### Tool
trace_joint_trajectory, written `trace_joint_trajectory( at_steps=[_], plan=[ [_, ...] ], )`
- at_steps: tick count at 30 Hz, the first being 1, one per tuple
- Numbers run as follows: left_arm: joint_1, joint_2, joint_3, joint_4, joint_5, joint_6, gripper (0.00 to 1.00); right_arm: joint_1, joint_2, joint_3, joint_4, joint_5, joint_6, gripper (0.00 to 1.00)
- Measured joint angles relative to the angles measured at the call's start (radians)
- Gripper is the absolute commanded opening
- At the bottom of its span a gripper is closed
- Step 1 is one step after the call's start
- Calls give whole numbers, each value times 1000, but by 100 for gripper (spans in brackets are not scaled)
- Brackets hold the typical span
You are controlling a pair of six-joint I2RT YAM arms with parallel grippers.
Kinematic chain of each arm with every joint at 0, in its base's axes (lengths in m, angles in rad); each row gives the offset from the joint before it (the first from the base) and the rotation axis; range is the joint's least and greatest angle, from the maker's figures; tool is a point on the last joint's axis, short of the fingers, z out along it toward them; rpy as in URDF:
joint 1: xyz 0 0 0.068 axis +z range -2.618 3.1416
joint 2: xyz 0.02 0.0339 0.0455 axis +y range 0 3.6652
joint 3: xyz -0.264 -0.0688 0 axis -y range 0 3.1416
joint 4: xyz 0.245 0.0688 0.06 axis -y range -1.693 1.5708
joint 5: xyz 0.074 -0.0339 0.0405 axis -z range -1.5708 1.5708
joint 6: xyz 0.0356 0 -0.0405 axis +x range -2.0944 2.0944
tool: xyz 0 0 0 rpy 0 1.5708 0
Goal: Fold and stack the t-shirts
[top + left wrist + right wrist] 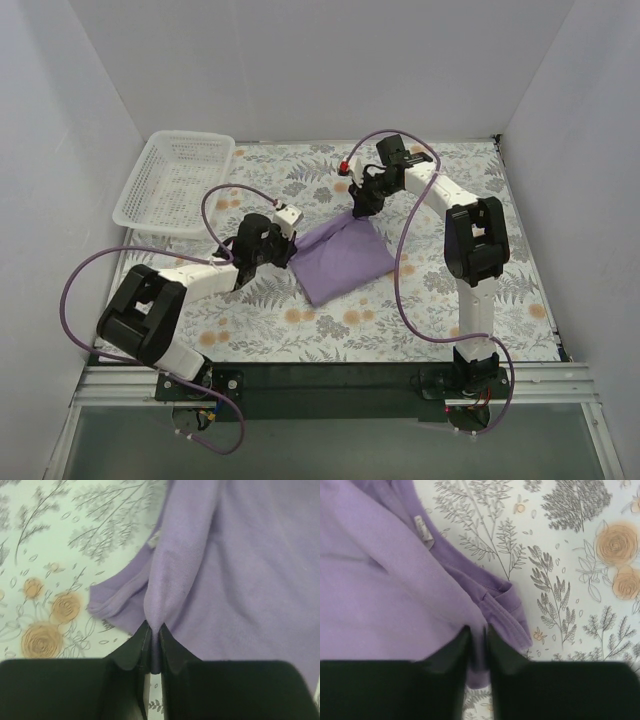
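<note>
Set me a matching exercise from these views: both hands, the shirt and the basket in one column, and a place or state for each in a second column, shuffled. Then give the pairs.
Column one
1. left hand
2. right hand
3. t-shirt
4. basket

Column two
A. empty, at the far left
B. shut on the t-shirt's far corner
C. purple, held at two edges
D. shut on the t-shirt's left edge

Pairs: 1-D, 2-B, 3-C, 4-A
</note>
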Motion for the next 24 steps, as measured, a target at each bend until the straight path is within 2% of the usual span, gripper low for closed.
trace_joint_trajectory(
  at_steps=[1,2,4,5,6,9,11,15,19,24],
  plan=[
    [7,16,13,-2,-17,-7,43,0,0,-6,25,15,35,48],
    [13,34,35,-14,-51,-22,48,0,0,-16,56,40,79,59],
    [29,77,105,-50,-130,-81,53,2,-5,-43,130,112,188,64],
    [39,105,160,-83,-171,-111,60,3,-11,-62,169,155,245,71],
    [48,134,218,-106,-214,-140,62,4,-22,-85,204,202,305,73],
    [74,172,357,-176,-330,-228,64,5,-83,-170,290,327,442,76],
    [90,159,414,-215,-375,-267,63,1,-144,-231,329,356,488,80],
    [103,67,423,-307,-334,-299,62,-32,-283,-361,391,238,499,89],
    [101,-110,307,-385,-195,-336,62,-85,-357,-485,432,92,526,89],
    [100,-370,97,-462,-69,-406,63,-113,-296,-575,457,81,618,88]
  ],
)
